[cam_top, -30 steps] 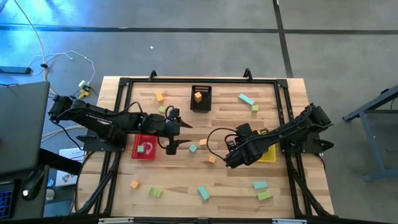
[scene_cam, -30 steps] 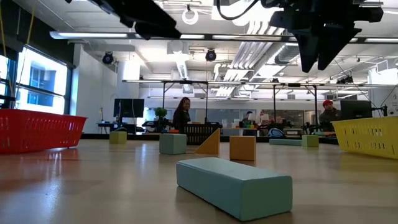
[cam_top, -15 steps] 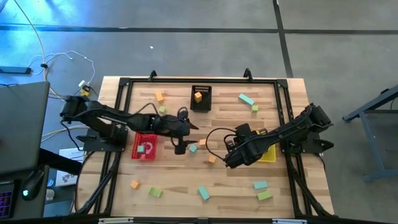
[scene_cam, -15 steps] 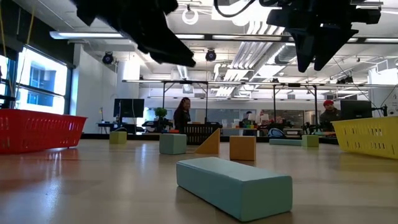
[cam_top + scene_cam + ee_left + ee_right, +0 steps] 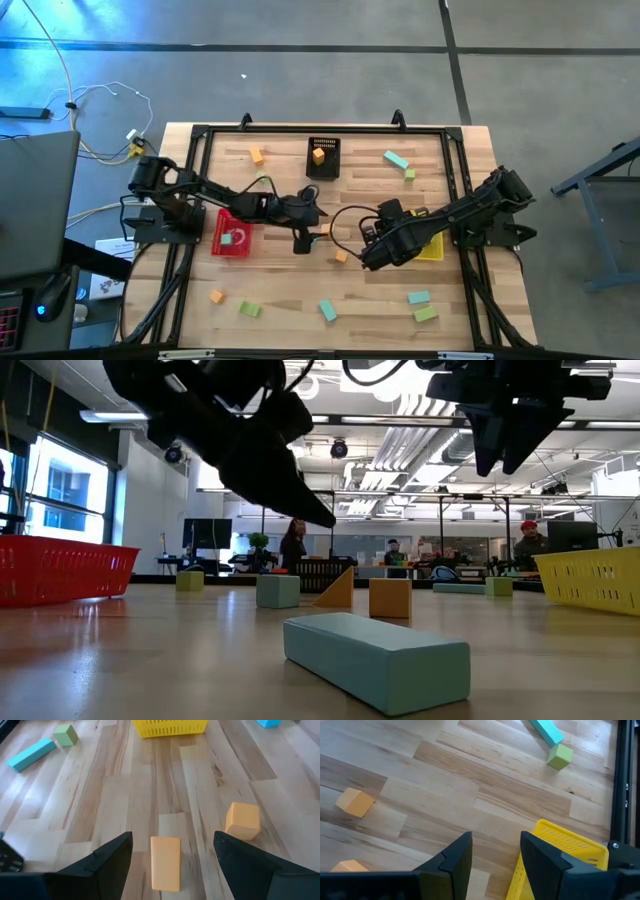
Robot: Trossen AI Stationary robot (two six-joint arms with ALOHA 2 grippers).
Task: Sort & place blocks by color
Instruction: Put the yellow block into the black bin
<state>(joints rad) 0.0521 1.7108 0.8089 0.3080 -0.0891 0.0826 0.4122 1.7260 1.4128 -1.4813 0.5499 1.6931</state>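
Reaching rightward, the left gripper (image 5: 303, 238) hovered wide open over an orange wedge (image 5: 165, 863) mid-table; descending and closing comes next. The right gripper (image 5: 368, 258) waited, part-open, empty.

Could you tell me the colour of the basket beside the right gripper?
Yellow basket, clearest in the right wrist view.

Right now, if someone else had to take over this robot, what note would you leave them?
Left claw: open, empty, hovering over an orange wedge mid-table, with an orange cube beside the wedge.
Right claw: open, empty, raised beside the yellow basket.
Done: one orange block sits in the black basket, one teal block in the red basket.
Left: the other orange, teal and green pieces, such as the teal bar, lie scattered on the table, unsorted.
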